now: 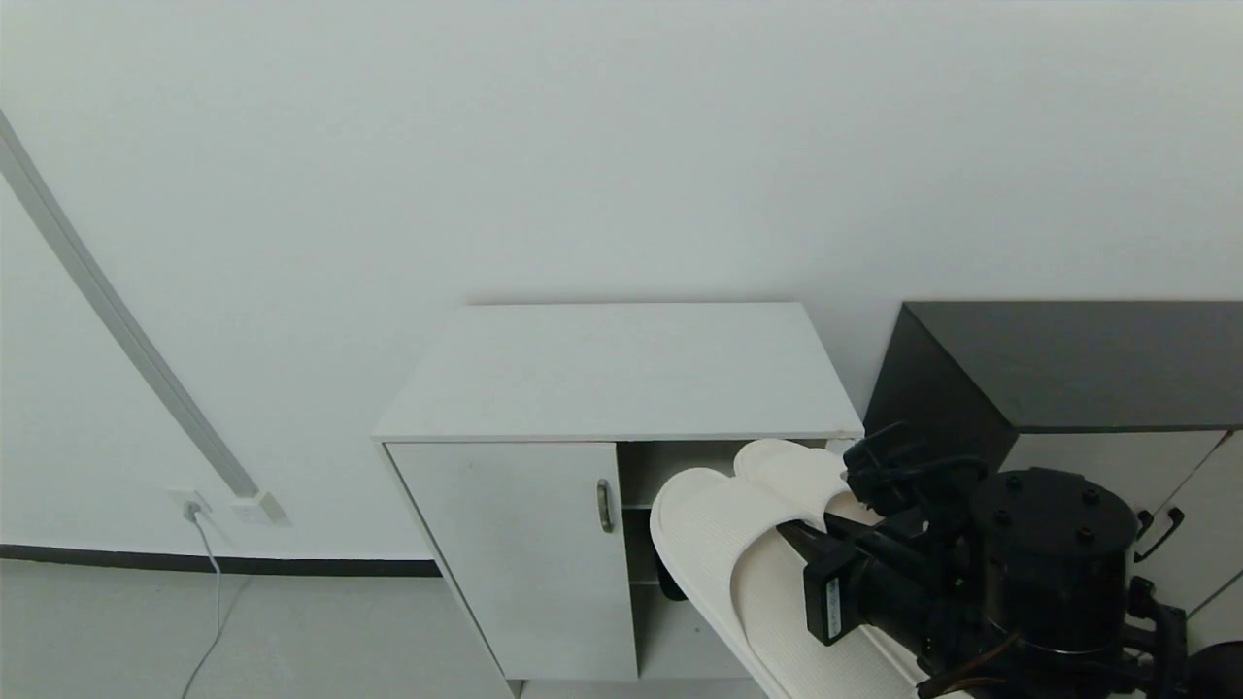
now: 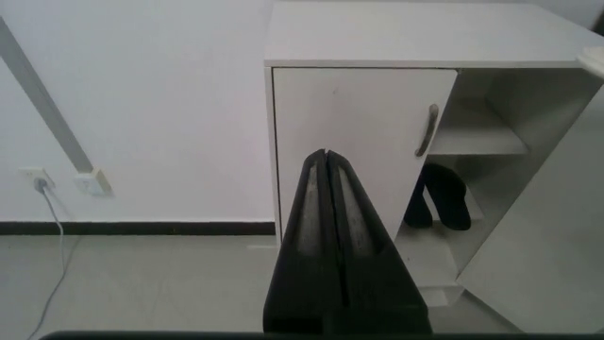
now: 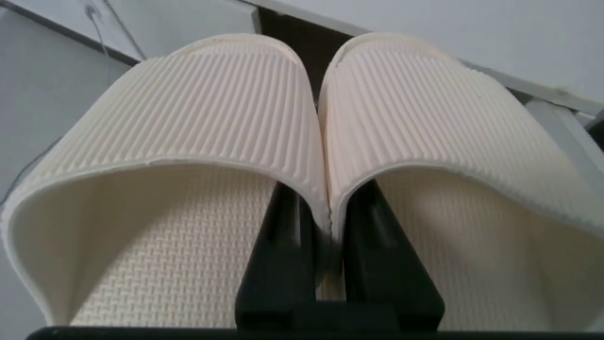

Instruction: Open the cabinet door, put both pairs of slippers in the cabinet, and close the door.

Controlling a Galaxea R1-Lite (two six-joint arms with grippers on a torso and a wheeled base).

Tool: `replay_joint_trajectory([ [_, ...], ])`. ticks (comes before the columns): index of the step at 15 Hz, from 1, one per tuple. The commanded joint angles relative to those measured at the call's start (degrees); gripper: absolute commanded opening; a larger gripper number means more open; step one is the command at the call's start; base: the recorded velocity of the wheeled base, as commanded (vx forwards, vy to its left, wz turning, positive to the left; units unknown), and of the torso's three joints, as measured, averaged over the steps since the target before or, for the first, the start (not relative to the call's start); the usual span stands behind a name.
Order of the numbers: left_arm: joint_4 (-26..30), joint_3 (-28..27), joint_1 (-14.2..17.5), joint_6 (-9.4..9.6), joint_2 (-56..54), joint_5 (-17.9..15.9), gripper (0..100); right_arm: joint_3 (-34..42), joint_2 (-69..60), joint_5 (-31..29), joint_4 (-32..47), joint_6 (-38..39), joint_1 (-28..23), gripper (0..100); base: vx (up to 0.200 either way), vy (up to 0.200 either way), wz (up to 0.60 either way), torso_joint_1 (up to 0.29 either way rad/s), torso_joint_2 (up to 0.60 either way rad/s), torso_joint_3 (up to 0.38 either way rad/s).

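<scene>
In the head view, the white cabinet (image 1: 612, 374) stands against the wall with its left door (image 1: 515, 553) closed and its right half open. The right claw (image 1: 801, 532) holds the pair of white slippers (image 1: 719, 544) just in front of this open half, toes pointing toward it. In the left wrist view, the left claw (image 2: 327, 165) is pressed together with nothing in it and sits in front of the closed door. The pair of black slippers (image 2: 439, 198) stands in the compartment under the shelf (image 2: 477, 142), and the open door (image 2: 557, 227) is beside it. In the right wrist view, the right claw is pinching the two inner edges of the white slippers together.
</scene>
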Motion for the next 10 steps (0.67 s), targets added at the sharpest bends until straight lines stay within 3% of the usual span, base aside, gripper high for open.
replay_joint_trajectory([
  [1, 0.0, 0.0, 0.0, -0.01, 0.1, 0.0, 0, 0.3, 0.7, 0.0, -0.1, 0.1, 0.0, 0, 0.0, 0.0, 0.0, 0.0, 0.0, 0.0],
  [5, 0.0, 0.0, 0.0, -0.01, 0.1, 0.0, 0, 1.1, 0.8, 0.2, -0.4, 0.1, 0.5, 0, 0.0, 0.0, 0.0, 0.0, 0.0, 0.0],
  [10, 0.0, 0.0, 0.0, -0.1, 0.1, 0.0, 0, 2.1, 1.3, 0.1, -3.5, 0.1, 1.0, 0, 0.0, 0.0, 0.0, -0.143, 0.33, 0.173],
])
